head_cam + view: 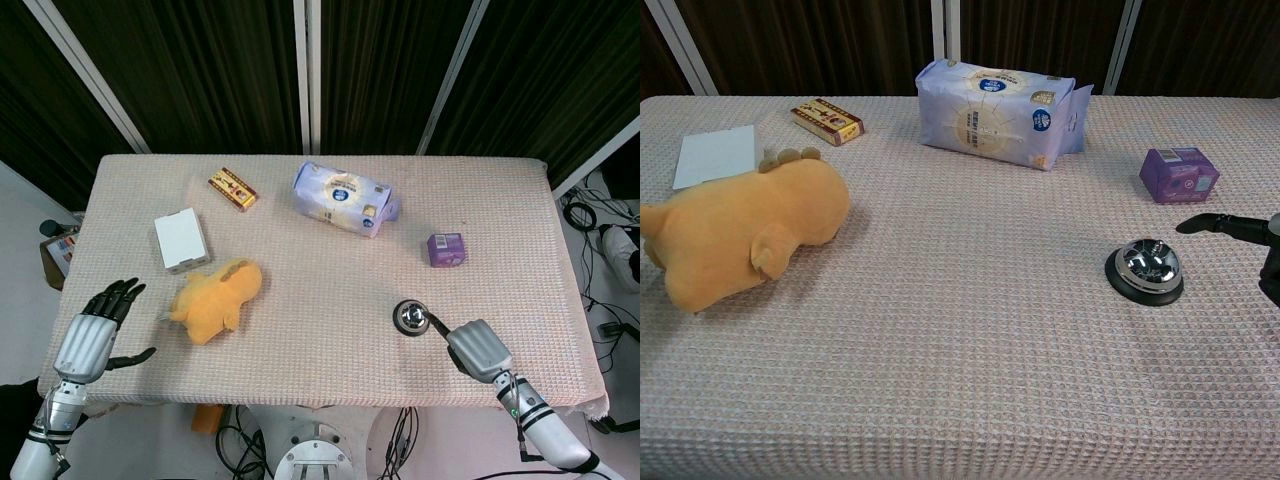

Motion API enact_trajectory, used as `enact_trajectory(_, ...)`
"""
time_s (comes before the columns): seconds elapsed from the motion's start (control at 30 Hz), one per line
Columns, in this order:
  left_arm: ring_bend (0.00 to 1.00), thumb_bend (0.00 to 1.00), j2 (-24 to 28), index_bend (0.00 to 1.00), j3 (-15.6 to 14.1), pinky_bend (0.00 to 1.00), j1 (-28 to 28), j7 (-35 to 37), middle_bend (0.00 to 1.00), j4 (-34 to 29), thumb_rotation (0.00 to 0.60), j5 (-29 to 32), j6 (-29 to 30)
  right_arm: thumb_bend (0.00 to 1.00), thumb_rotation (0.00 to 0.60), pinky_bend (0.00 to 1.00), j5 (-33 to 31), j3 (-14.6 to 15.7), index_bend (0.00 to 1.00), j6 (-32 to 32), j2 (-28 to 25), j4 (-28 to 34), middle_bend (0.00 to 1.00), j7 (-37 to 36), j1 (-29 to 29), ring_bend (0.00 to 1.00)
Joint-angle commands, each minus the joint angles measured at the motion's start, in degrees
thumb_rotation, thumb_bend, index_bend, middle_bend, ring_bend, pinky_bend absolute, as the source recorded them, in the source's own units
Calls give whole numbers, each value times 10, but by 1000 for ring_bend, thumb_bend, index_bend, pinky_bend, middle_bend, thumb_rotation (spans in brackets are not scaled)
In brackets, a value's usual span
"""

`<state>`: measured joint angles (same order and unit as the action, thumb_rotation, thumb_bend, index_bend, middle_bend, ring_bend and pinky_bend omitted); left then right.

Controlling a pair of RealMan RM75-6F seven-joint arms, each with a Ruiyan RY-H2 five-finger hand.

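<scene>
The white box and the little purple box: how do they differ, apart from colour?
The white box lies flat and is broad and thin, while the purple box is a small cube-like carton. The white box looks plain; the purple box carries printing. The white box lies on the left side of the table beside the yellow plush toy; the purple box stands on the right, beyond the silver bell. Both rest on the table, untouched by either hand.
</scene>
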<state>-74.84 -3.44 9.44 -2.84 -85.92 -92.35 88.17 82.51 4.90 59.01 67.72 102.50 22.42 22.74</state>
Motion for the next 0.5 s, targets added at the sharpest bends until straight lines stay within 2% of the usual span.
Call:
enact_trajectory(0.03, 79, 80, -1, 101, 3, 226, -2, 4, 89, 3, 473, -3, 2, 580, 600, 640, -4, -2, 0, -4, 3, -2, 815, 3, 2, 765)
enact_trajectory(0.5, 79, 80, 2, 101, 10, 226, -7, 0, 89, -4, 475, -13, 3, 579, 600, 639, -8, -7, 0, -12, 22, -15, 815, 4, 7, 765)
